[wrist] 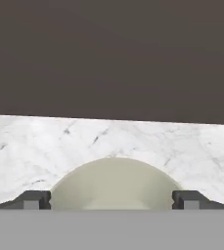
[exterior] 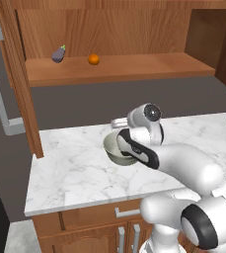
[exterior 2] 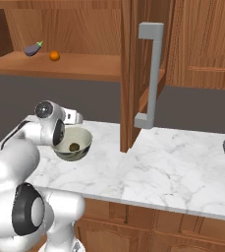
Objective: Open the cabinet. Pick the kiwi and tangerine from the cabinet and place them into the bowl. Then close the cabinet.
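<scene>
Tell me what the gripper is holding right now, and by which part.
Nothing. The gripper stands open above the bowl, fingertips wide apart with no fruit between them. The kiwi already lies inside the bowl.

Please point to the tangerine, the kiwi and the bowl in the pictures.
tangerine (exterior: 94,59), left base view: middle of the orange fruit on the cabinet shelf.
kiwi (exterior 2: 74,146), right base view: the brown fruit inside the bowl.
bowl (exterior 2: 85,136), right base view: pale inner wall near the rim.

kiwi (exterior 2: 74,146): 1 | tangerine (exterior: 94,59): 1 | eggplant (exterior: 58,54): 1 | bowl (exterior 2: 82,145): 1
</scene>
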Robot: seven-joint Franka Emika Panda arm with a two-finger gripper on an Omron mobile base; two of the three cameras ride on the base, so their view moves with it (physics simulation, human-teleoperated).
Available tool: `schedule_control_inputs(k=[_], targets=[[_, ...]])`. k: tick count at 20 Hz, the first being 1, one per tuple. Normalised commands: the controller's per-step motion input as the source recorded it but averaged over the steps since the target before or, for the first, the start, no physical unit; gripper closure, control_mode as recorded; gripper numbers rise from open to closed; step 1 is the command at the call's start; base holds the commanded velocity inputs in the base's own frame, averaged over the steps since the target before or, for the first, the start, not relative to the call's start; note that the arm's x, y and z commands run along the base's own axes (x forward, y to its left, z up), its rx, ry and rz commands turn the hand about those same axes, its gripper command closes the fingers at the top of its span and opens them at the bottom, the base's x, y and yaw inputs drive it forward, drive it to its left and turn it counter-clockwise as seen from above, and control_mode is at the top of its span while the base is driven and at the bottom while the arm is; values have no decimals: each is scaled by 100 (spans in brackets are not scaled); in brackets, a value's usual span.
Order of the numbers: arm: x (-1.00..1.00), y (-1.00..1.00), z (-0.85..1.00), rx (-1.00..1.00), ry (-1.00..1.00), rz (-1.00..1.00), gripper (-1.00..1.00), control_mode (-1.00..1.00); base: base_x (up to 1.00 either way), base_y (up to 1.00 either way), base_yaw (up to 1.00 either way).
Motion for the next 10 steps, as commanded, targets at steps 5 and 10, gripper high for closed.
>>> schedule_control_inputs(k=[5, 10], targets=[[-52, 0, 100, 0, -17, 0, -100, -100, 0, 0, 0], [-55, 0, 100, 0, -12, 0, -100, -100, 0, 0, 0]])
